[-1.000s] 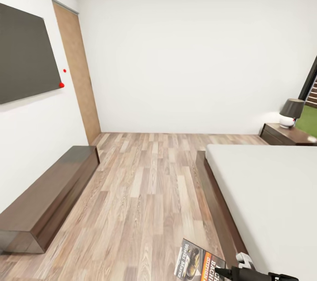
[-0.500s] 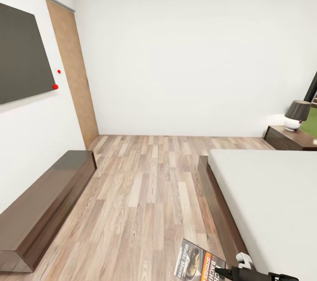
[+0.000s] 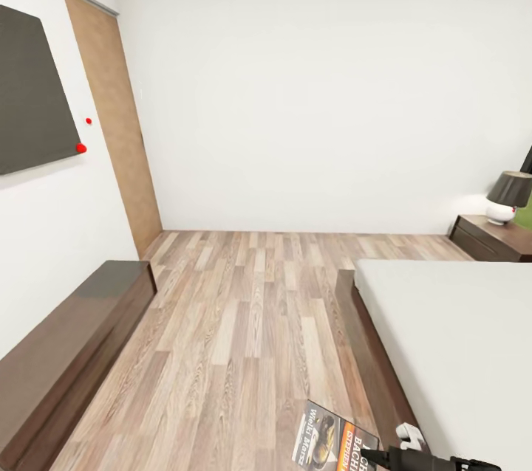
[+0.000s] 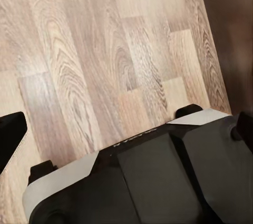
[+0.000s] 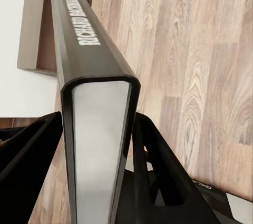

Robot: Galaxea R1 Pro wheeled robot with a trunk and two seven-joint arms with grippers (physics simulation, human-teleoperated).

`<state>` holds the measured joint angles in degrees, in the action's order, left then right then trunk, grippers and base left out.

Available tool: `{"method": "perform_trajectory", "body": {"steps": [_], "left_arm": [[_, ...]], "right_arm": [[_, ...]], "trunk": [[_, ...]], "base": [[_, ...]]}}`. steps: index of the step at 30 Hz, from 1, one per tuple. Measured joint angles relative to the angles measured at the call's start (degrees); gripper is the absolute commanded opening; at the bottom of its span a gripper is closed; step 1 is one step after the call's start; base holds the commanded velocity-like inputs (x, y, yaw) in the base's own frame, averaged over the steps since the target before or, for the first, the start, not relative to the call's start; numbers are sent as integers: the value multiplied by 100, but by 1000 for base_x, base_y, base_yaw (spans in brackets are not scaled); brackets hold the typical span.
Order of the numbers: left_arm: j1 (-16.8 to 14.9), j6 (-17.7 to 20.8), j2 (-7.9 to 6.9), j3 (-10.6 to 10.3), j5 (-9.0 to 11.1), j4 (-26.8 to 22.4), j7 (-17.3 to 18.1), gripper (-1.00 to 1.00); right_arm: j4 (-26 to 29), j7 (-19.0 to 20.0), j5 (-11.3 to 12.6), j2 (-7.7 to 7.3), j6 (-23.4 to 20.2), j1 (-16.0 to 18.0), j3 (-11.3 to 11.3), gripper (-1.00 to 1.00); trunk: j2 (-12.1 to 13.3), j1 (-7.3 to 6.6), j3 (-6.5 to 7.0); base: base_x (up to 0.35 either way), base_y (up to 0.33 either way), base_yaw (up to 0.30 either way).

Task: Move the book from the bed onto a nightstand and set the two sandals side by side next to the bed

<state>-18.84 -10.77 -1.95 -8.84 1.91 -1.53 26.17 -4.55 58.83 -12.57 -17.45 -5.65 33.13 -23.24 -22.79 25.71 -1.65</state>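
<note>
bright even light, sharp, soft shadows

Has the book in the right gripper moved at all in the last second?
No. The book sits at the same spot beside the right gripper; the shifting room is camera motion.

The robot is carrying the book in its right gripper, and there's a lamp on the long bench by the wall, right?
Nearly. The right gripper does clamp the book, as the right wrist view shows. But the lamp stands on the nightstand past the bed, not on the long bench; the head view shows that.
</note>
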Motion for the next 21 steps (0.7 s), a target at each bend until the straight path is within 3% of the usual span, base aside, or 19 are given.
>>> {"method": "perform_trajectory", "body": {"steps": [6,10,13,17,21], "left_arm": [[-12,114,65,17,2,-597,632,100],[-53,863,49,24,4,-1548,982,100],[-58,1109,16,11,4,-1941,1016,100],[-27,1192,-26,-5,12,-1969,1019,100],[-12,993,-31,9,5,-1486,1025,100]], "right_arm": [[17,0,19,0,0,0,-14,-100],[41,4,19,0,-6,0,-44,-100],[54,7,21,0,-8,0,-55,-100],[60,14,14,0,-7,0,-48,-100],[56,18,12,-10,-6,0,-43,-100]], "trunk": [[0,0,0],[0,0,1],[0,0,0],[0,0,0],[0,0,0]], "base": [[329,0,0],[329,0,0],[329,0,0],[328,0,0],[325,0,0]]}}
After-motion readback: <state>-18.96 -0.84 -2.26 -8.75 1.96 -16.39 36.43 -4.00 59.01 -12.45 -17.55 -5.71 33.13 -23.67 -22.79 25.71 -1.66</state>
